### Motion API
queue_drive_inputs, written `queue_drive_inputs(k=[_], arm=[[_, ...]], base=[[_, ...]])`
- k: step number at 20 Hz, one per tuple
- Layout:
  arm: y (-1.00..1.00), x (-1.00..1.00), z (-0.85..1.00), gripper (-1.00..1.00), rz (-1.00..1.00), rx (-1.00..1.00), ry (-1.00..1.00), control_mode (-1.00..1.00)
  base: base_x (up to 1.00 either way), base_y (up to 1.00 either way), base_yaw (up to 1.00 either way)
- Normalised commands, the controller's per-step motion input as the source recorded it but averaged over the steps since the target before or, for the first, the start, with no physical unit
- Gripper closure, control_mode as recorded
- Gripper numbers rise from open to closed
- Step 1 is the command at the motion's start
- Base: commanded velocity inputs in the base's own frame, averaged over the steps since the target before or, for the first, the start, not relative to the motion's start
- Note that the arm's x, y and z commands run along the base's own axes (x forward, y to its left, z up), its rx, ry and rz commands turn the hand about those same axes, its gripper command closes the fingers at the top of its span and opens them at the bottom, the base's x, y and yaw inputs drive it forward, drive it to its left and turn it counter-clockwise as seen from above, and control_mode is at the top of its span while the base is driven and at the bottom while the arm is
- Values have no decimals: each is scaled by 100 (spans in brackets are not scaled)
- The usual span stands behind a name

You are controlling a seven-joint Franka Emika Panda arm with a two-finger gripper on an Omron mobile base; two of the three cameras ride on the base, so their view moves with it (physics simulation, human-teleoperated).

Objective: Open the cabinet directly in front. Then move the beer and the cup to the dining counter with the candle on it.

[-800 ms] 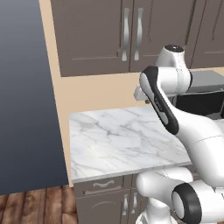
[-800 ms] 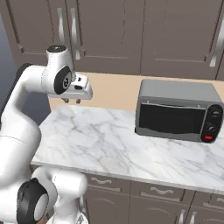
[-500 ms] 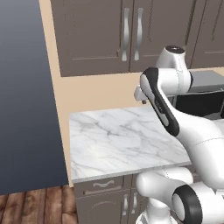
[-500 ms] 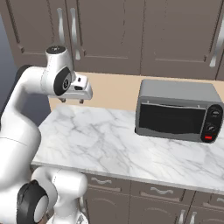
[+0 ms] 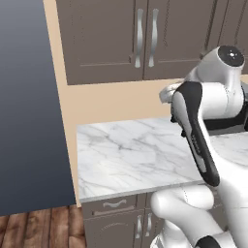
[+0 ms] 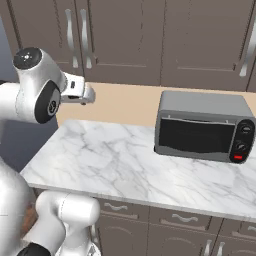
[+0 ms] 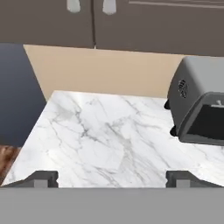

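The cabinet (image 5: 111, 43) hangs on the wall straight ahead, its dark grey-brown double doors closed; it also appears as the cabinet (image 6: 115, 35) and the cabinet (image 7: 52, 22). Two long silver handles (image 5: 139, 36) run down beside the centre seam. My gripper (image 6: 82, 92) hovers above the marble worktop, below the doors and well short of the handles. In the hand view the gripper (image 7: 113, 179) is open, its fingertips (image 7: 43, 178) wide apart with nothing between them. The beer, the cup, the candle and the dining counter are out of view.
A grey toaster oven (image 6: 202, 125) stands on the right of the short marble worktop (image 6: 110, 160), also seen as the toaster oven (image 7: 199, 109). Drawer fronts (image 5: 114, 206) sit under the worktop. A blue-grey wall (image 5: 29, 106) and wood floor (image 5: 38, 227) lie to the left.
The arm's upper joint and hand have drawn back a little toward the base and risen slightly. The jaws stay open and the cabinet doors stay closed.
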Motion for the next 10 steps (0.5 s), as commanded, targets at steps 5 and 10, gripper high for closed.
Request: queue_drive_inputs(k=[5, 10], arm=[[0, -70, 84, -100, 0, 0, -70, -100], [0, -45, 33, -100, 0, 0, -44, -100]], base=[[0, 0, 0], [0, 0, 0]])
